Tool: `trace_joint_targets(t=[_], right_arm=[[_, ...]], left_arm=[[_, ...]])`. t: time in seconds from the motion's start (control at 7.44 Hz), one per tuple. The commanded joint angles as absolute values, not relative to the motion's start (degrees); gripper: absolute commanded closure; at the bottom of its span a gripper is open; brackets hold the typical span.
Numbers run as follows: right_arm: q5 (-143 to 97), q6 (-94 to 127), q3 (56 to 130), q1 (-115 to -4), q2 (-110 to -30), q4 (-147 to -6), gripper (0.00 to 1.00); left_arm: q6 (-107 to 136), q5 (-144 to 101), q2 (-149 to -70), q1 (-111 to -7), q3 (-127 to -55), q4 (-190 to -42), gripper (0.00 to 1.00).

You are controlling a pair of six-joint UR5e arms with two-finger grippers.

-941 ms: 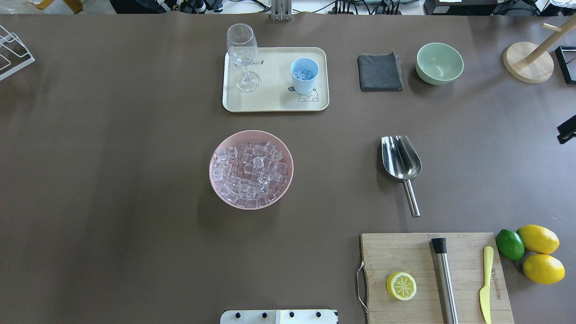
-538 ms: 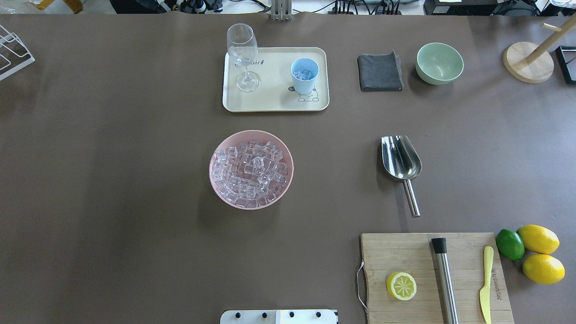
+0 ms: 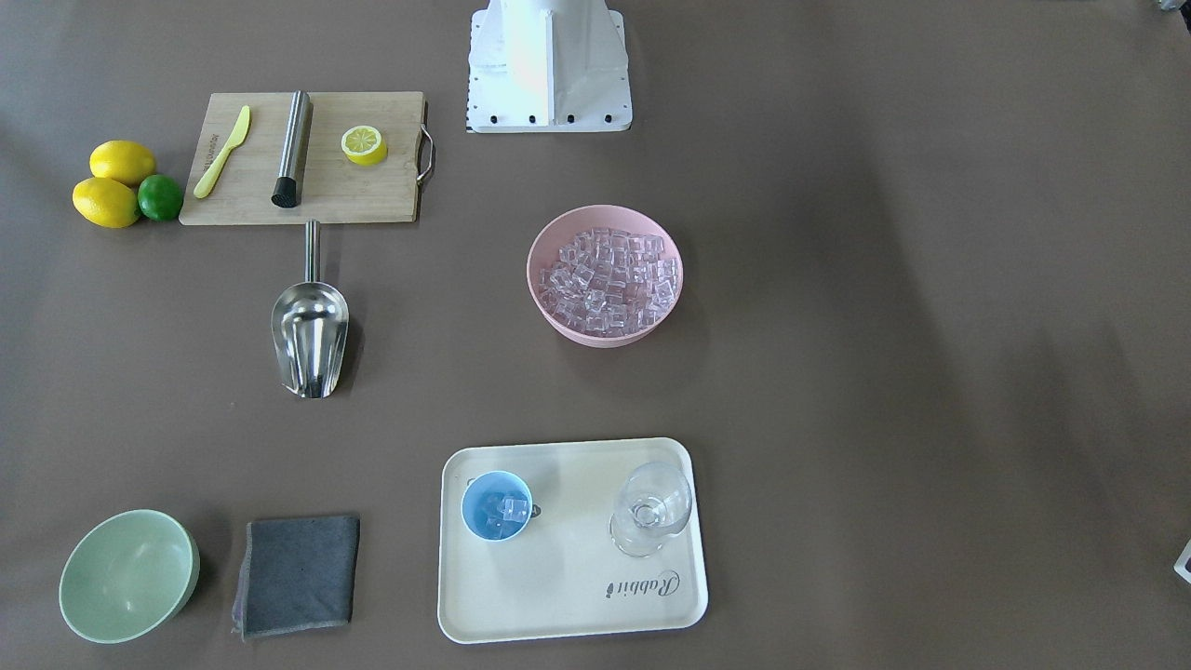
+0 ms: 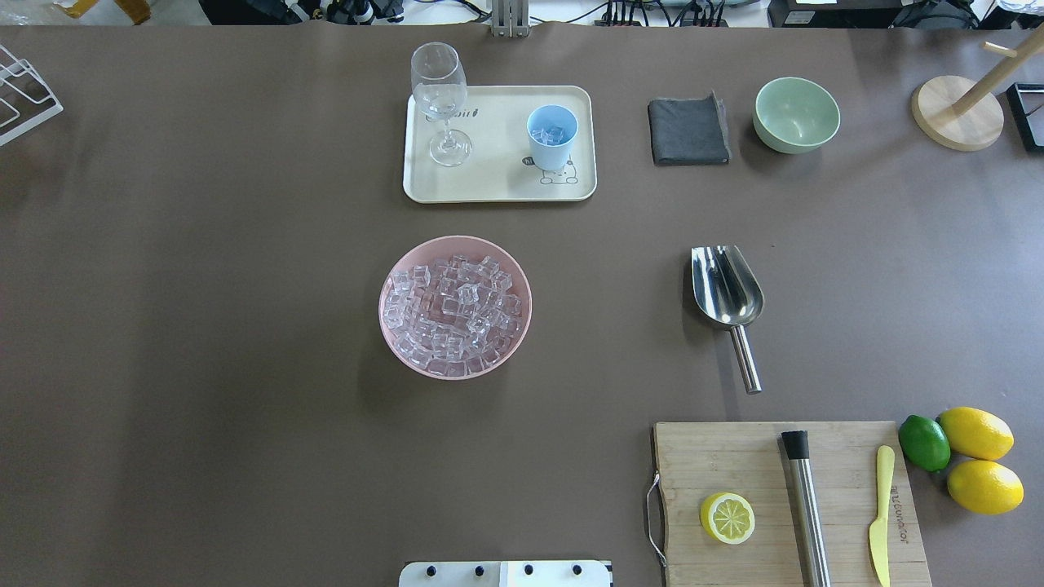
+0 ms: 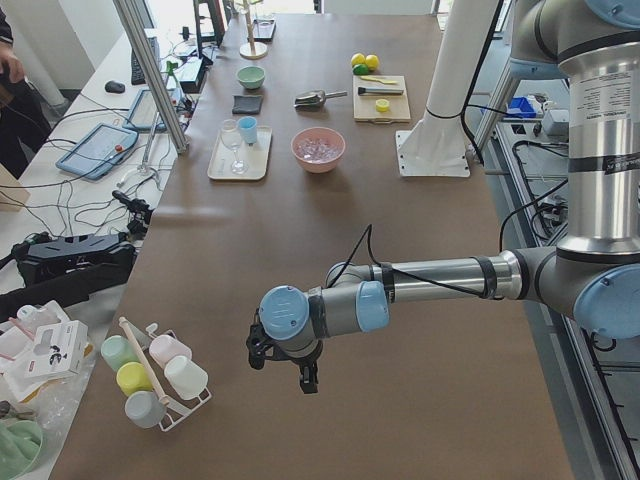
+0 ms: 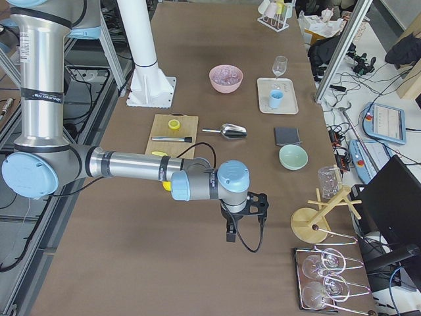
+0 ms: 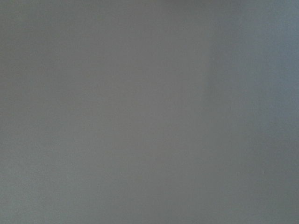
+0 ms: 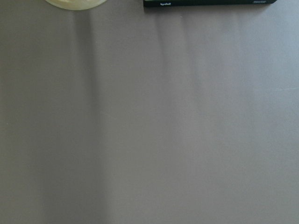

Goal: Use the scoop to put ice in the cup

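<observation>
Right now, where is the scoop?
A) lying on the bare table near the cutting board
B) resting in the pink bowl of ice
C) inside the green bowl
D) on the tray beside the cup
A: the scoop lies flat and empty on the table, its handle pointing toward the cutting board without touching it.

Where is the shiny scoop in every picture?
Front-facing: scoop left of centre, below the cutting board.
Overhead: scoop right of centre, above the cutting board.
Exterior left: scoop top middle, left of the cutting board.
Exterior right: scoop upper middle, right of the cutting board.
Left wrist: not in it.
Right wrist: not in it.
</observation>
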State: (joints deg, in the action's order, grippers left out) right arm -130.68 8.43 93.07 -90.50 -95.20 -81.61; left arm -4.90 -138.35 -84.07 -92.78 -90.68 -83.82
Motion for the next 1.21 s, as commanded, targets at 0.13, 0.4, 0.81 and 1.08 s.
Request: trace_joint_targets(t=[0.13, 0.4, 0.81, 1.08], right_arm=[[-130.6, 8.4, 100.4, -90.5, -98.7, -81.7, 0.0], [-128.2, 8.2, 100.5, -90.5, -98.5, -81.7, 0.0], [-128.8, 6.3, 104.0, -90.5, -97.5, -86.7, 0.0], [-128.3, 4.7, 104.9, -90.5, -98.1, -86.8, 0.0]], left_arm=[[-5.5, -138.6, -83.8, -92.9, -91.8, -83.8, 0.02], [-5.3, -138.7, -84.0, -91.3, -92.6, -83.7, 0.02], [-5.4, -138.5, -81.2, -88.4, -97.2, -83.5, 0.02], [-5.6, -138.6, -80.9, -88.3, -98.7, -83.6, 0.02]])
